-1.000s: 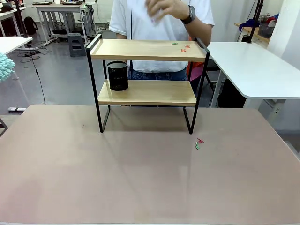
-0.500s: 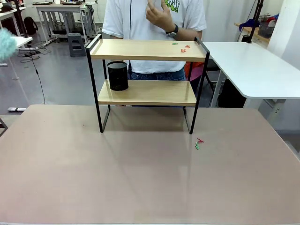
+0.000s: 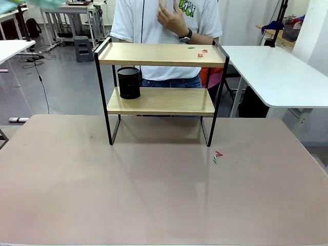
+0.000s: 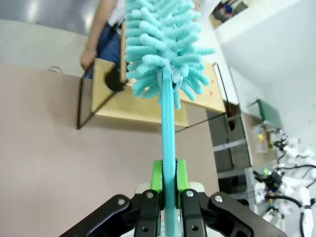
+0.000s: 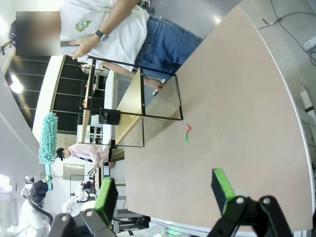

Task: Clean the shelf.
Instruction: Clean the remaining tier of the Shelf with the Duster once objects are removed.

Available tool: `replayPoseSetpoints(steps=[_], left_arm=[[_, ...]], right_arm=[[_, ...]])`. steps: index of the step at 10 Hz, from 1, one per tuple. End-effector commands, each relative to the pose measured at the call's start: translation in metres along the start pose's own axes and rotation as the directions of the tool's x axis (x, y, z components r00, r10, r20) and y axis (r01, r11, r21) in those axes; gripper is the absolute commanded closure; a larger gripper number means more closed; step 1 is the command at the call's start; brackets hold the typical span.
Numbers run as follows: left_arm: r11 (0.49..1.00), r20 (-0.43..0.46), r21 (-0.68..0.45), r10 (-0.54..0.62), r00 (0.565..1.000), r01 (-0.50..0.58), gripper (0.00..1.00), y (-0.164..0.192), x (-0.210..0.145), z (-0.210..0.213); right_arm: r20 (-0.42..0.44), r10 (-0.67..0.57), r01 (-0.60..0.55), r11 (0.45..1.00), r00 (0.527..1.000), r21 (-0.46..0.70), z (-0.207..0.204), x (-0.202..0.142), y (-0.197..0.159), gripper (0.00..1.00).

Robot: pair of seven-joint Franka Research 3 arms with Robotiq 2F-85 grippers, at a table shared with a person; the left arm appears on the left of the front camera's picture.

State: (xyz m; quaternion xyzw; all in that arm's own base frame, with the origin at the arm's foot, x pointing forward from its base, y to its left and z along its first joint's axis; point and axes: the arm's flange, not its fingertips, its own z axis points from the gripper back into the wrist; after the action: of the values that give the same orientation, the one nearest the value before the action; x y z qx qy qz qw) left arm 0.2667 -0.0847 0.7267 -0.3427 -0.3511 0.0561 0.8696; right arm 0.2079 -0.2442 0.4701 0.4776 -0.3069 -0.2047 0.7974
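Brown-topped table (image 3: 154, 200) spans the near field. A person (image 3: 154, 23) in a white shirt stands at its far side, one hand (image 3: 171, 18) raised to the chest, dark watch (image 3: 186, 36) on that wrist. A white side table (image 3: 279, 77) stands off to the right. The shelf (image 3: 169, 101) stands upright on its four legs at the far middle of the brown table, directly in front of the person, both wooden boards level in the black frame. Left gripper (image 4: 169, 176) has its green pads pressed together on the stick of a teal fluffy duster (image 4: 165, 59). The duster's head is up and away from the wrist, with the shelf seen beyond it and well apart from it. Right gripper (image 5: 164, 190) hangs over the table's near part, fingers wide apart, nothing between them. A black mesh cup (image 3: 128, 83) sits on the left end of the lower board. Small red and green scraps (image 3: 201, 51) lie toward the right end of the top board. A few more red and green bits (image 3: 217, 156) lie on the table near the shelf's front right leg, not touching it.
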Motion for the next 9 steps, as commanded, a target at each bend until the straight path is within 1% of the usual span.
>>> replayPoseSetpoints(steps=[1,2,3,4,7,8,9], left_arm=[[1.000,-0.037,0.008,0.001,0.999,0.000,0.87,-0.022,-0.017,-0.043],[0.999,-0.130,0.040,-0.016,0.991,0.022,0.87,-0.026,-0.040,-0.071],[0.996,-0.196,0.071,-0.030,0.980,0.045,0.87,-0.017,-0.056,-0.081],[0.999,-0.090,0.018,-0.026,0.996,0.028,0.87,-0.032,-0.032,-0.059],[0.999,-0.090,0.018,-0.026,0.996,0.028,0.87,-0.032,-0.032,-0.059],[0.999,-0.124,0.022,-0.040,0.991,0.043,0.87,-0.027,-0.037,-0.067],[0.998,-0.003,0.048,-0.047,0.999,0.047,0.87,-0.037,-0.036,-0.076]], right_arm=[[0.014,0.023,-0.024,1.000,1.000,0.020,-0.001,0.002,0.000,0.00],[0.014,0.023,-0.024,1.000,1.000,0.020,-0.001,0.002,0.000,0.00],[0.014,0.023,-0.024,1.000,1.000,0.020,-0.001,0.002,0.000,0.00],[0.014,0.023,-0.024,1.000,1.000,0.020,-0.001,0.002,0.000,0.00],[0.014,0.023,-0.024,1.000,1.000,0.020,-0.001,0.002,0.000,0.00],[0.014,0.023,-0.024,1.000,1.000,0.020,-0.001,0.002,0.000,0.00],[0.014,0.023,-0.024,1.000,1.000,0.020,-0.001,0.002,0.000,0.00]])
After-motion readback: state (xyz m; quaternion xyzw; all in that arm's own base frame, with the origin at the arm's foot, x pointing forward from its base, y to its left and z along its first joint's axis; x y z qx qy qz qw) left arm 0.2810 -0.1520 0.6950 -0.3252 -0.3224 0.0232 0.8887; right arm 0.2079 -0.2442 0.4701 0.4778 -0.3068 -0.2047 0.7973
